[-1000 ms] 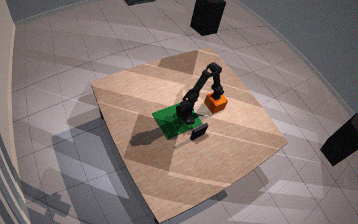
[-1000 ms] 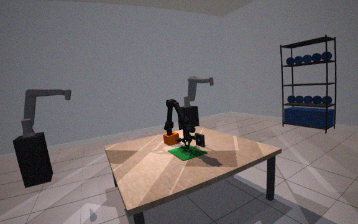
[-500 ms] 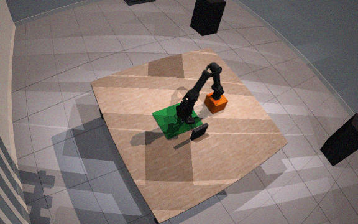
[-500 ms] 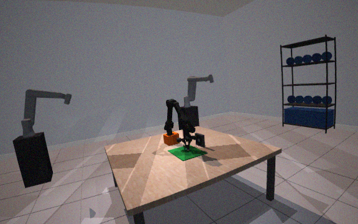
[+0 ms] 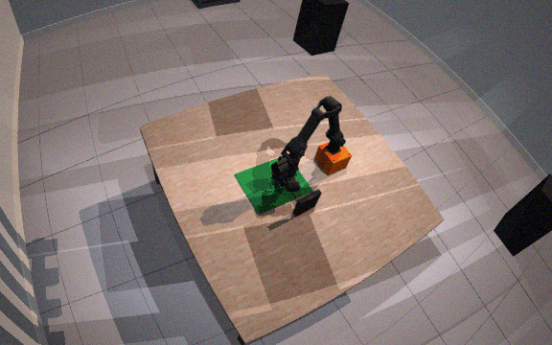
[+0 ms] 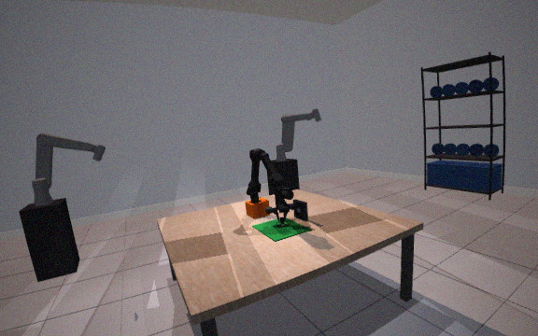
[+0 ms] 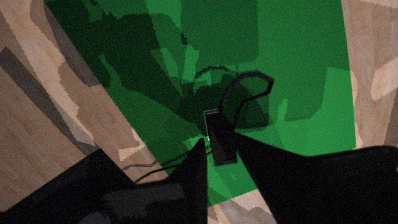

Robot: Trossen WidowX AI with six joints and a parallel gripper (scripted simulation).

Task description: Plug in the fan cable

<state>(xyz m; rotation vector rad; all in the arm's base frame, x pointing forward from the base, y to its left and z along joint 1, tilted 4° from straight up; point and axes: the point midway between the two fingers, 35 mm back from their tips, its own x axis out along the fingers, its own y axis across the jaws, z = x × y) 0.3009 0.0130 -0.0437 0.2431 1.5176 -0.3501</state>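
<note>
The green board (image 5: 248,181) (image 6: 273,234) (image 7: 305,45) lies flat on the table. The black plug (image 7: 223,147) stands on the board in the wrist view, at the pale outlined edge of the header (image 7: 206,122). How deep it sits cannot be told. Its black cable (image 7: 271,87) rises in a loop beyond it. My gripper (image 7: 218,139) (image 6: 282,223) is slightly open and low over the board. Its fingertips stand on either side of the plug, with a narrow gap at the left finger; the right fingertip is very close to or touching the plug. The header's pins are hidden.
A dark upright slab (image 5: 307,202) (image 6: 301,210), possibly the fan, stands beside the board. Thin dark wires (image 7: 150,174) run past the left finger over the board's edge. The orange base block (image 5: 333,159) (image 6: 257,208) carries the arm.
</note>
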